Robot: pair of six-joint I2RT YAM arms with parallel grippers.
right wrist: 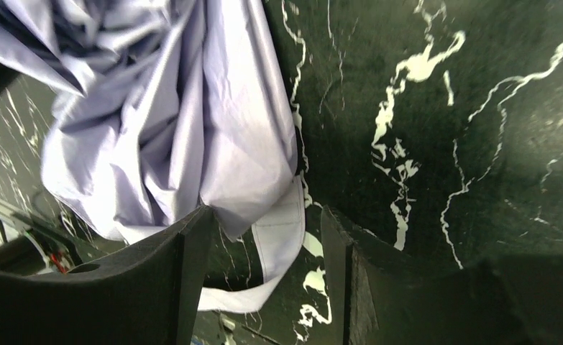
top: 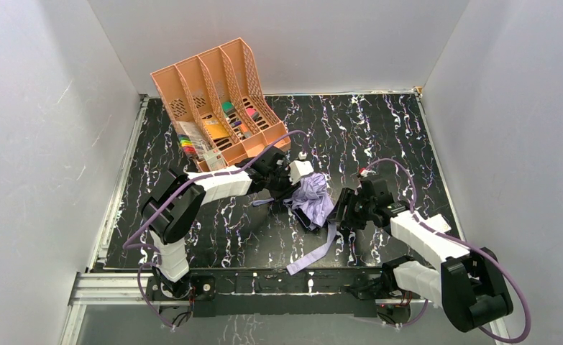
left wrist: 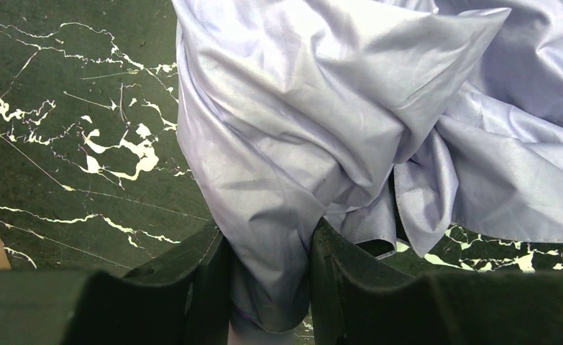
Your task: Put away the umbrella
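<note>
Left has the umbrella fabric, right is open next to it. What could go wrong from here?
1. The left gripper pinches only loose fabric of the umbrella, and no shaft shows in the grip. A lift may slip or unfurl it.
2. The strap trails toward the near edge of the table and could drag or snag.
3. The open right gripper straddles the strap, so closing may catch only that.

Pale lavender umbrella, black table (white marble veining), peach file organiser, grey walls
</note>
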